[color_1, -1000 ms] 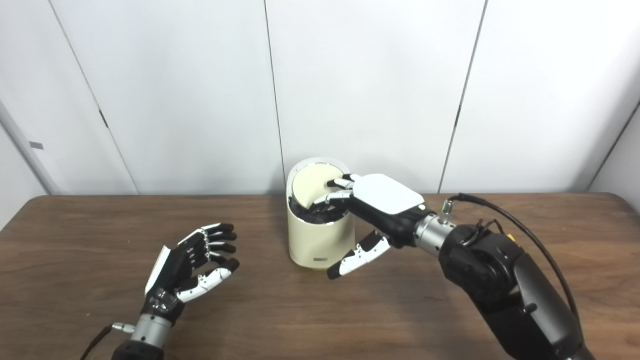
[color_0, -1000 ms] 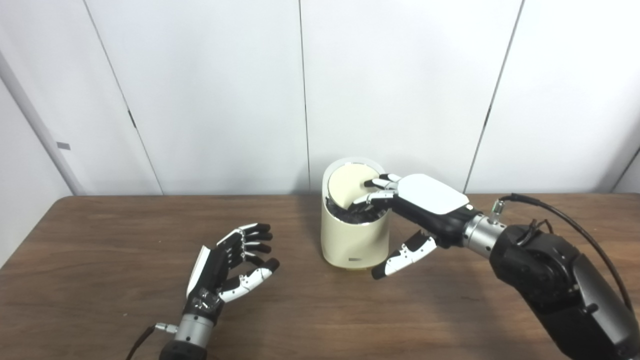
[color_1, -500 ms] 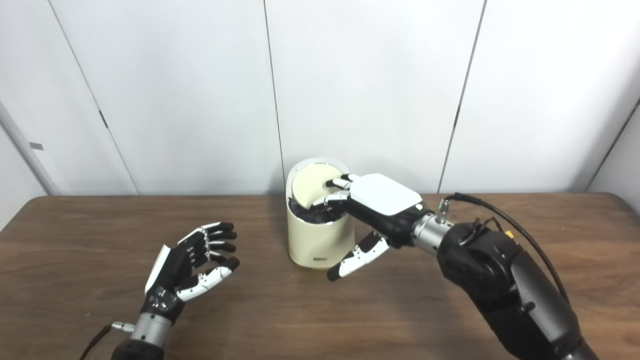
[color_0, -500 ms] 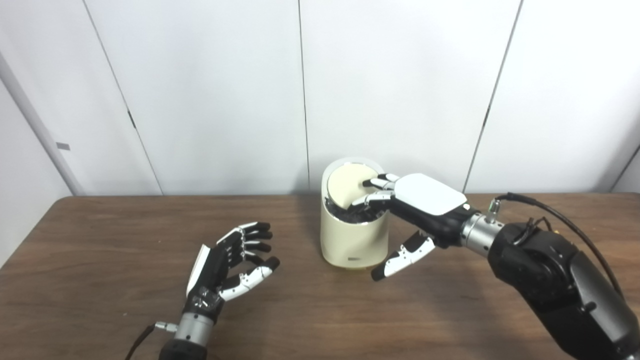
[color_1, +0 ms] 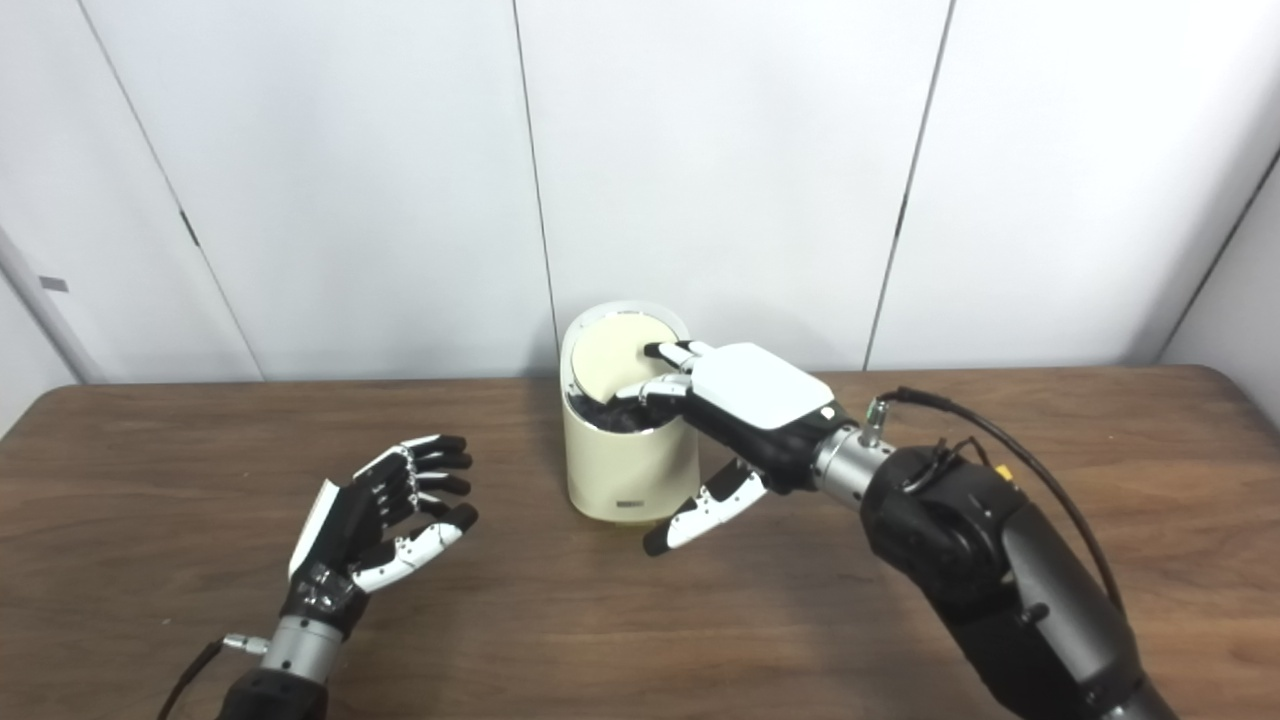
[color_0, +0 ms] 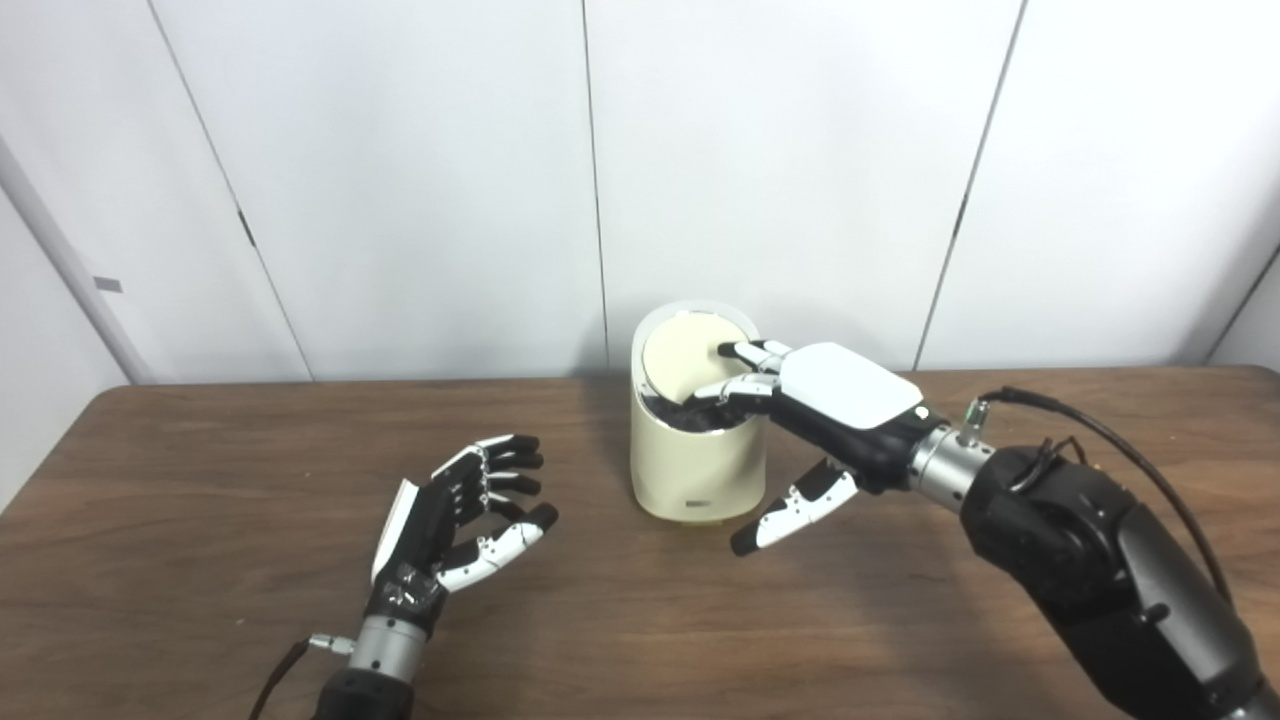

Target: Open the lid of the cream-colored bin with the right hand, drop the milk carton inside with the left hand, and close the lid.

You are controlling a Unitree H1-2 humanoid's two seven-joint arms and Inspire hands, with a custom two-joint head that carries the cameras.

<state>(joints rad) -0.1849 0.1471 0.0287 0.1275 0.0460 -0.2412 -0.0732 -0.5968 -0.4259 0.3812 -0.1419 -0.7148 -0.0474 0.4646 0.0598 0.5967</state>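
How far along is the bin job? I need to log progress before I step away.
Looks done: the left hand is open and empty, and no carton shows on the table, so it is probably inside, though the dark opening hides it. In hand: the right hand has fingertips on the tilted lid of the cream bin. Left: lowering the lid flat.

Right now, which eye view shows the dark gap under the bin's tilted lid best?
The left eye view: the gap beneath the lid shows slightly wider. The right eye view shows it too, more crowded by the right hand.
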